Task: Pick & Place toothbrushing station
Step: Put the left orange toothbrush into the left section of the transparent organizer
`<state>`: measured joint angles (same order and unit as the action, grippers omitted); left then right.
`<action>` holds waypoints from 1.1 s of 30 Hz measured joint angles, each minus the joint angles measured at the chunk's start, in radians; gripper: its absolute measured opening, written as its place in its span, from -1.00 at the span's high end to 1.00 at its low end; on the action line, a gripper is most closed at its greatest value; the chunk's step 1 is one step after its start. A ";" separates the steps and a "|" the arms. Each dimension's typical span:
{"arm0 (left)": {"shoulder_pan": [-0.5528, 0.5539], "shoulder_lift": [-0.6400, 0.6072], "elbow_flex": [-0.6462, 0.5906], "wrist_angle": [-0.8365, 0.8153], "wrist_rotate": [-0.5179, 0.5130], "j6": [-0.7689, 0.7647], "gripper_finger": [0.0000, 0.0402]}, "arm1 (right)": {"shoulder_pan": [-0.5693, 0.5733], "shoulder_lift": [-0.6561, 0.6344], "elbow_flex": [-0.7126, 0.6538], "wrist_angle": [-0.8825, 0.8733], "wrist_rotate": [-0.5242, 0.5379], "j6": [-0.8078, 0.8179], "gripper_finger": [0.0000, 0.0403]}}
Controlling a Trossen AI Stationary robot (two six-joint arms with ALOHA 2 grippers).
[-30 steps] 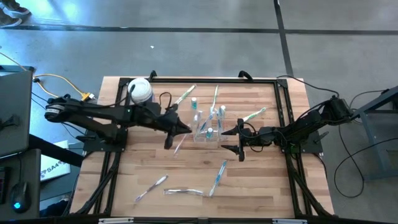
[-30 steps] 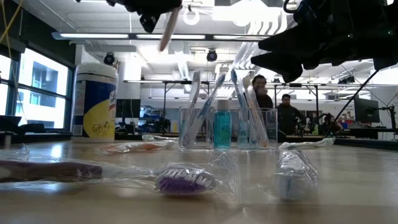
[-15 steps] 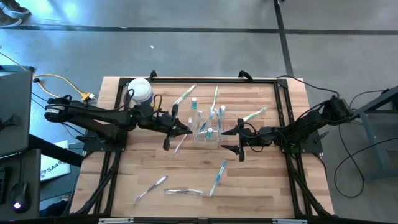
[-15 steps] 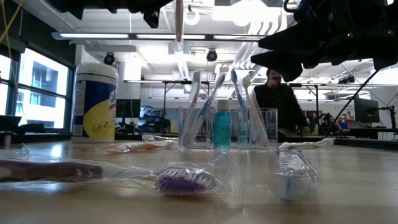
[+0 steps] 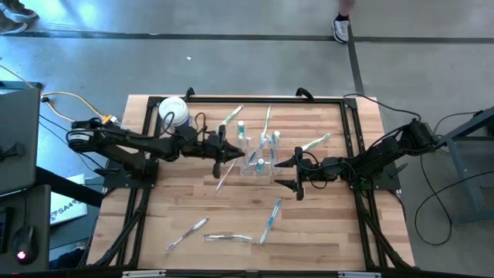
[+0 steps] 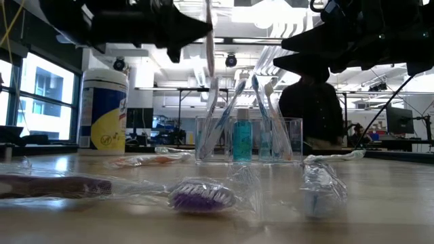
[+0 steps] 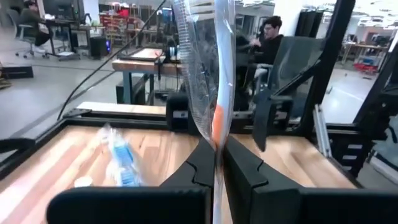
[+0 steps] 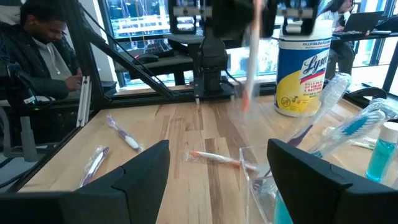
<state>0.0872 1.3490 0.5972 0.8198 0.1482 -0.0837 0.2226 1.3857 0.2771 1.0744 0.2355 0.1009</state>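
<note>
From above, the left gripper (image 5: 230, 154) is hovering just left of the small clear plastic boxy holder (image 5: 259, 160) at mid-table, pinching a long, thin wrapped toothbrush (image 5: 224, 174) that is roughly upright. The right gripper (image 5: 287, 174) is waiting just right of the holder, fingers spread. Toothbrushes are standing in the holder. The white cylindrical tub (image 5: 173, 113) is sitting at the far left of the light wooden slatted table (image 5: 324, 224). More wrapped toothbrushes (image 5: 270, 219) are lying scattered near the front.
</note>
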 joint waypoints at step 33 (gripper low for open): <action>0.084 0.193 -0.008 0.139 0.078 -0.027 0.96 | 0.000 0.000 0.000 -0.018 0.000 0.000 -0.30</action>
<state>0.1711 1.5417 0.5892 0.9586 0.2264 -0.1104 0.2226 1.3857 0.2771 1.0569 0.2356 0.1005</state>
